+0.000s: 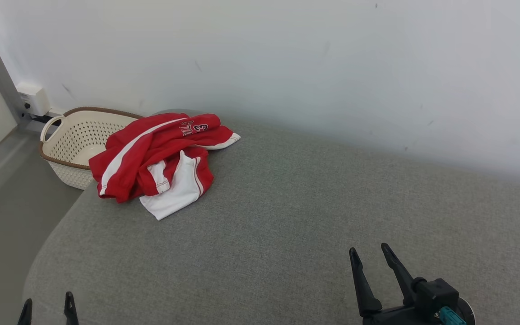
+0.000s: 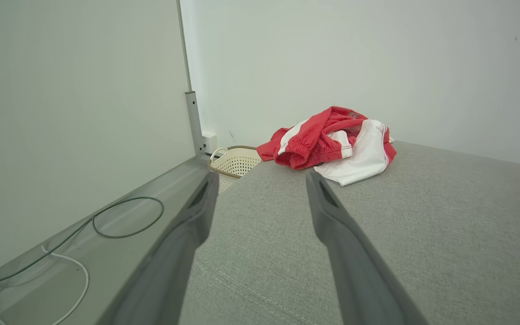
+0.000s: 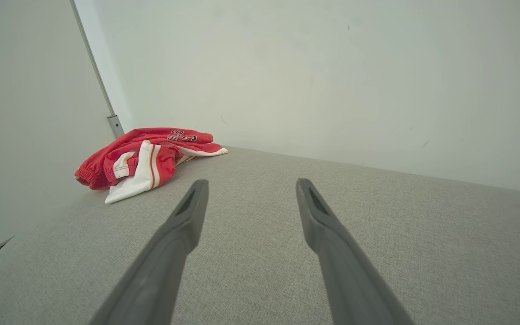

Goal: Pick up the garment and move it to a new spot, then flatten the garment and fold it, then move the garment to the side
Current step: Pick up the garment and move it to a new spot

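A crumpled red and white garment (image 1: 160,162) lies at the far left corner of the grey padded surface (image 1: 287,216), partly over its edge. It also appears in the left wrist view as the garment (image 2: 332,144) and in the right wrist view as the garment (image 3: 145,158). My left gripper (image 1: 48,302) sits at the near left edge, open and empty, well short of the cloth. My right gripper (image 1: 370,255) is at the near right, open, nothing between its fingers. In the wrist views the left gripper (image 2: 262,178) and right gripper (image 3: 251,185) both point toward the garment from a distance.
A cream perforated basket (image 1: 77,144) with a brown rim stands on the floor beside the surface's far left corner, next to the garment. A white wall runs behind. Cables (image 2: 124,216) lie on the floor at the left.
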Tool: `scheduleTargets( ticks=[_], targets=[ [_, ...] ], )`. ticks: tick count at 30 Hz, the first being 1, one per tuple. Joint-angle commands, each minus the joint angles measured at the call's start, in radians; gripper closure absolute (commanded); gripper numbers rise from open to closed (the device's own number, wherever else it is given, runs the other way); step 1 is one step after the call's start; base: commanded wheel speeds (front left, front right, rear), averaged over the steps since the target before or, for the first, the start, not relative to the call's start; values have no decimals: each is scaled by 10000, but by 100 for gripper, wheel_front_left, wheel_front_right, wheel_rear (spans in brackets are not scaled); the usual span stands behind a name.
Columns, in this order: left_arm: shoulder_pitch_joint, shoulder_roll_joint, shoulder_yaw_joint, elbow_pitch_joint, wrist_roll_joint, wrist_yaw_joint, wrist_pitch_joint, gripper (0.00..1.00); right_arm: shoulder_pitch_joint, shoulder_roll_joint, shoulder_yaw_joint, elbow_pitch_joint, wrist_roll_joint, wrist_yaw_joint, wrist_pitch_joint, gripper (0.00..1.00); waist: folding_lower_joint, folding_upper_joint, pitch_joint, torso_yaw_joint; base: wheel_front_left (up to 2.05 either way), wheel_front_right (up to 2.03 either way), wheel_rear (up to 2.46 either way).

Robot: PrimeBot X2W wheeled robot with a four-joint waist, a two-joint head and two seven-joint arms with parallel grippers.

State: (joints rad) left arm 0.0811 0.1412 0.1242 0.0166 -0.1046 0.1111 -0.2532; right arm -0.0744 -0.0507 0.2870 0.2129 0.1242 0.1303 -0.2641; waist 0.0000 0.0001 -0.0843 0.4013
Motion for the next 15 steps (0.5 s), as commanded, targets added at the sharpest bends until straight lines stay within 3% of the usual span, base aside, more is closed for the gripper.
scheduleTargets(
  ticks=[1,15],
  targets=[
    [20,55,11,-36,-71,1,-33,0,-70,12,17,12,74,8,-13,0,0,-1,19,-57,0,0,0],
    [-1679,883,1,-80,-368,-561,280,0,-340,7,297,-17,345,8,-25,0,0,-1,332,-976,0,0,0]
  ],
)
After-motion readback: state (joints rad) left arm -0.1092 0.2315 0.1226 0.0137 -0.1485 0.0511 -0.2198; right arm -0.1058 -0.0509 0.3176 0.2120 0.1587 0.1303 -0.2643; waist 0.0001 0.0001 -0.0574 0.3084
